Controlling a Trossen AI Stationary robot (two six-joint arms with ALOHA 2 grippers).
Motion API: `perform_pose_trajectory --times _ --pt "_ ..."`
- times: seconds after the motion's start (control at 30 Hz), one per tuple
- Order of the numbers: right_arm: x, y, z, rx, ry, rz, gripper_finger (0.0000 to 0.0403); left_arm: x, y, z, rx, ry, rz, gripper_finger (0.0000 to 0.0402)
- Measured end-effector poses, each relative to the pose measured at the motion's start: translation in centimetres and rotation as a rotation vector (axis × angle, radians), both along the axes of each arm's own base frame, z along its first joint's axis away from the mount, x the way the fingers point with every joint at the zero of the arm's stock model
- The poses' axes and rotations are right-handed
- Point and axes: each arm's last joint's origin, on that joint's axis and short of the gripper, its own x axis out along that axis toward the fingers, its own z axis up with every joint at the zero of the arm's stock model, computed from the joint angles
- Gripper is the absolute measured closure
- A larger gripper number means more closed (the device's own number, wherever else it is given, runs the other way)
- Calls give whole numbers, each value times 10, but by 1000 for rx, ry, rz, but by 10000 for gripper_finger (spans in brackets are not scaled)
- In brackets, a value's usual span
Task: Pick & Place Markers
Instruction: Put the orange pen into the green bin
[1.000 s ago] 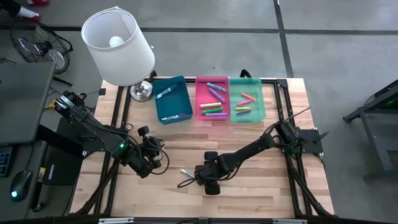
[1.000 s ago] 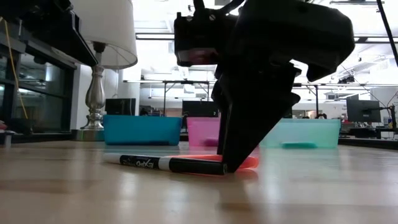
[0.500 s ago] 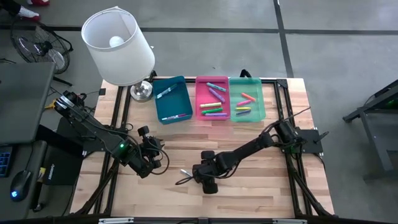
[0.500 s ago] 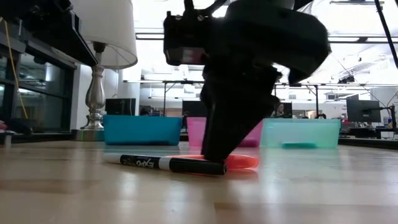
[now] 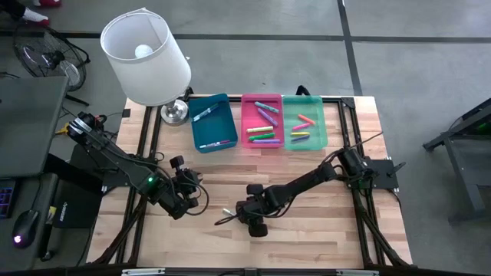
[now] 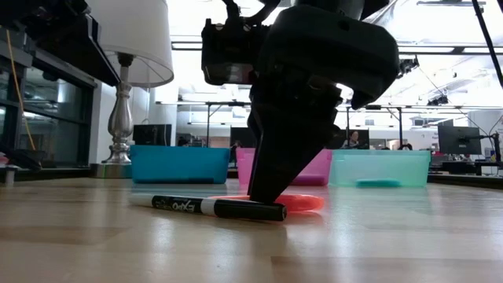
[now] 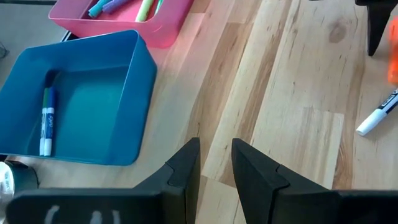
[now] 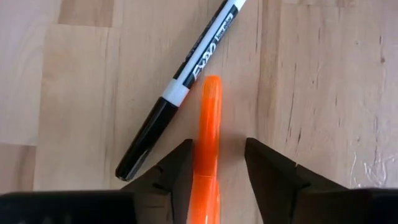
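So the right gripper (image 8: 217, 171) is sitting low on the wood-plank table (image 5: 307, 238), fingers apart and straddling a smooth orange marker (image 8: 207, 130) lying flat, with a black-capped white one (image 8: 180, 84) angled beside it. The left wrist view is showing the left gripper (image 7: 214, 165), fingers slightly apart, holding nothing, near the glossy blue tray (image 7: 124, 87).

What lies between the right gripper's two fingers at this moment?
The orange marker lies on the table between the right gripper's fingers, lengthwise in the gap, as the right wrist view shows. A black marker lies beside it, outside the fingers.
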Motion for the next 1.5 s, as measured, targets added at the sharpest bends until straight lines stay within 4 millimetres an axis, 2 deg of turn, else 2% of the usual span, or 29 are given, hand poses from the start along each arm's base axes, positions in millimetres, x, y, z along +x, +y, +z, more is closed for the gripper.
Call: perform_pose_trajectory --times 0.6,0.87,1.5 --pt "-8 -2 -5 32 117 21 359 0 0 -1 -16 11 -4 314" --pt "-13 -3 -6 36 175 54 363 0 -1 -1 -19 11 -4 314" --pt "-14 -4 -5 4 177 45 372 0 -1 -1 -21 10 -1 314"
